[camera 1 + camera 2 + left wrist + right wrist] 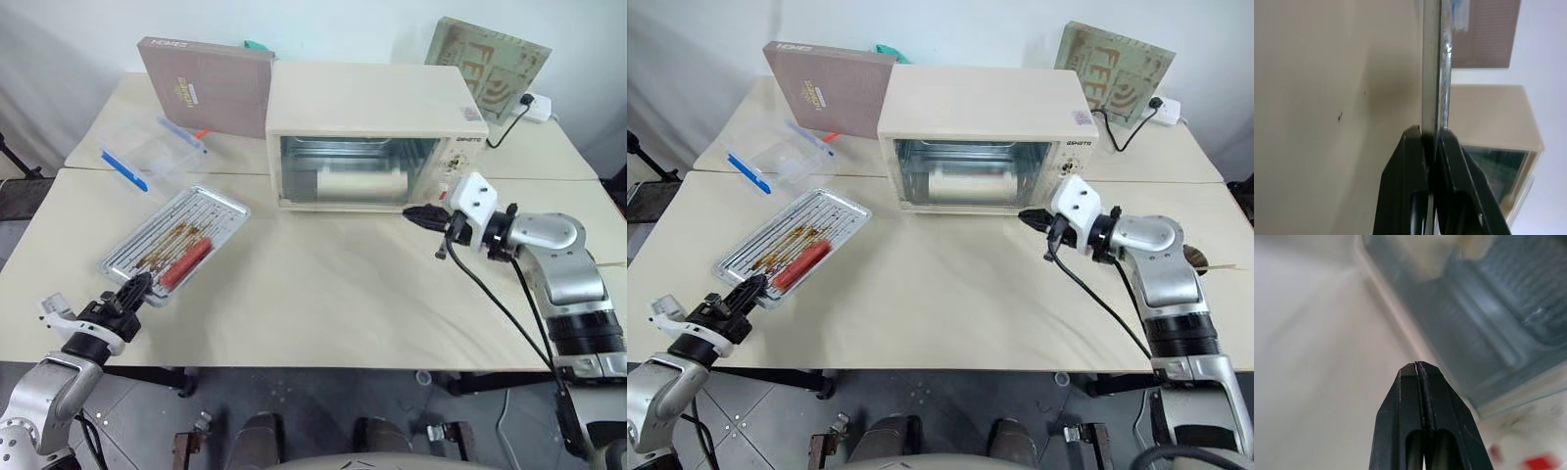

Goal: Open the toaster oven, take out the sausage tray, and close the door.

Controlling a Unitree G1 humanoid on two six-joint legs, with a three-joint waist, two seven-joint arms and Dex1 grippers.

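Observation:
The sausage tray (211, 206), ribbed silver metal with brown stains, lies on the table at the left with a red sausage (186, 262) on it. My left gripper (137, 287) is shut on the tray's near corner; in the left wrist view the black fingers (1410, 161) pinch the thin rim (1437, 73). The cream toaster oven (367, 103) stands at the back centre. Its glass door (353, 166) is up at the front; I cannot tell whether it is fully closed. My right gripper (409, 213) is shut on nothing, its tip at the door's lower right corner (1484, 401).
A clear blue-rimmed box (152, 152) sits behind the tray. A brown book (206, 86) leans left of the oven. A green board (485, 69) and a white power strip (534, 103) with a black cable stand at the back right.

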